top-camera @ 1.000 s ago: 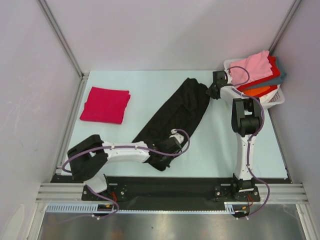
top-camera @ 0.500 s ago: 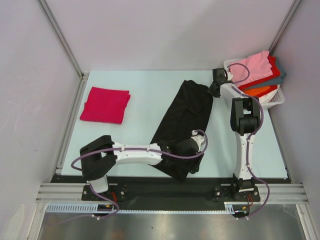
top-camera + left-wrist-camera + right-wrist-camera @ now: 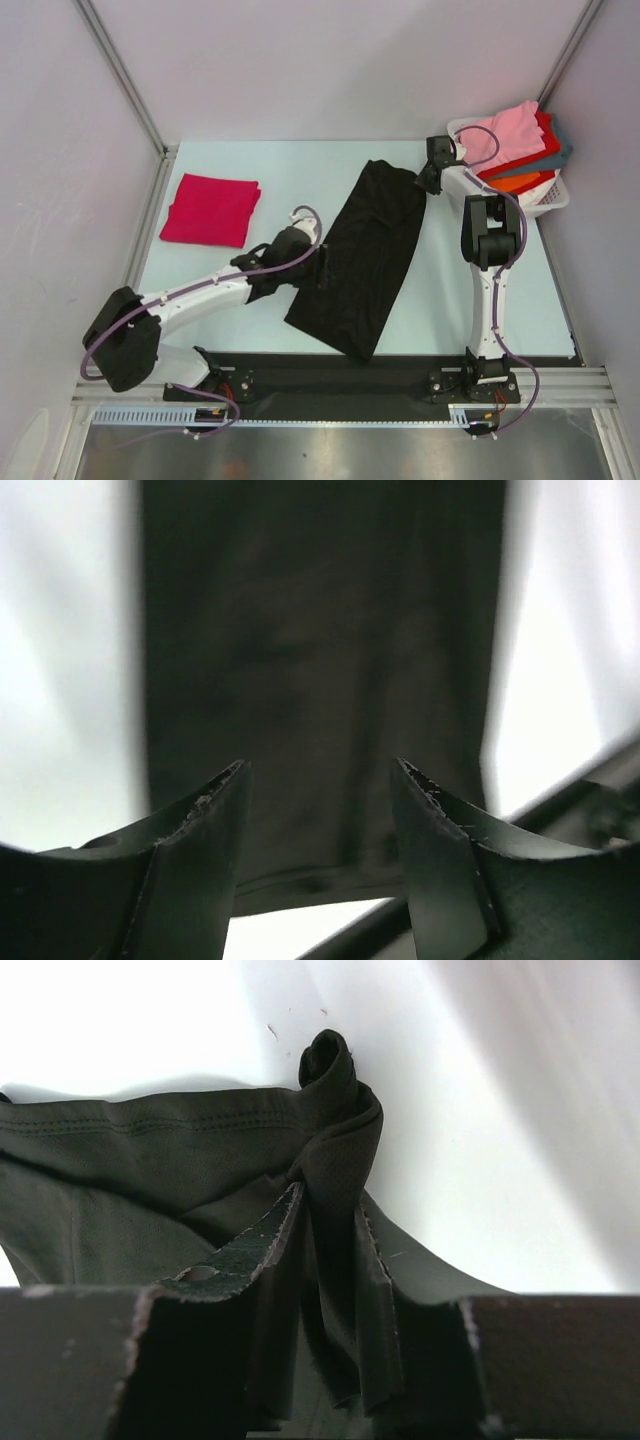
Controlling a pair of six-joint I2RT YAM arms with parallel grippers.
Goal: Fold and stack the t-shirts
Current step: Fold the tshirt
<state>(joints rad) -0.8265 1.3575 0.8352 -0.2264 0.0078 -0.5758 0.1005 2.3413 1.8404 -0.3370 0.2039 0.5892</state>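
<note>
The pale blue-green bench (image 3: 300, 170) is carrying everything, smooth and matte. The largest thing on it is the black t-shirt (image 3: 365, 255), which is lying as a long, narrow band of soft, dull cloth. It is running slantwise from near the far right corner down to the middle of the near edge, where its end is reaching the dark strip.

The white slatted basket (image 3: 556, 200) is sitting in the far right corner, to the right of the black shirt's far end and crowding the right arm. It is holding a heap of shirts: a pink shirt (image 3: 505, 135) on top, with red (image 3: 546, 128), teal (image 3: 562, 155) and orange (image 3: 515, 183) cloth showing beneath.

A magenta-red shirt (image 3: 210, 208) is resting as a neat folded rectangle by the left edge, well apart from the black one.

The left tool (image 3: 320, 770) is hovering at the black shirt's left side, its fingers standing apart with nothing between them.

The right tool (image 3: 427, 183) is sitting at the shirt's far end. A bunched, stitched corner of black cloth is standing up between its fingers (image 3: 250, 1250); whether they are pressing it I cannot tell.
</note>
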